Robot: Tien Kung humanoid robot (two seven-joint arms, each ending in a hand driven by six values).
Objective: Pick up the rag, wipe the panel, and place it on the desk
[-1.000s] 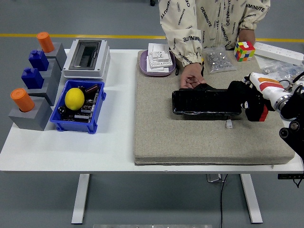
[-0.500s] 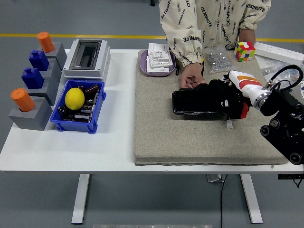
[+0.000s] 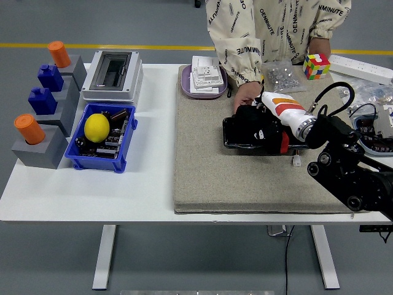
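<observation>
A glossy black panel point(image 3: 232, 136) lies on the grey felt mat point(image 3: 245, 178) in the middle of the table. My right hand point(image 3: 261, 128) comes in from the right and presses a dark rag point(image 3: 250, 123) on the panel's left half. Its fingers are curled on the rag, which is hard to tell apart from the black hand. A person at the far side steadies the panel's far edge with one hand point(image 3: 247, 97). The panel's right part is hidden behind my forearm. My left arm is out of view.
A blue bin point(image 3: 123, 161) holding a lemon point(image 3: 96, 127) and a grey electrical box point(image 3: 112, 75) stand at the left. A purple tray point(image 3: 184, 83) of white switches, a bag of screws point(image 3: 282, 77) and a Rubik's cube point(image 3: 315, 65) sit at the back.
My right hand has slid the rag leftward along the panel, from its right end to its left half. The person's hand has stayed at the panel's far edge.
</observation>
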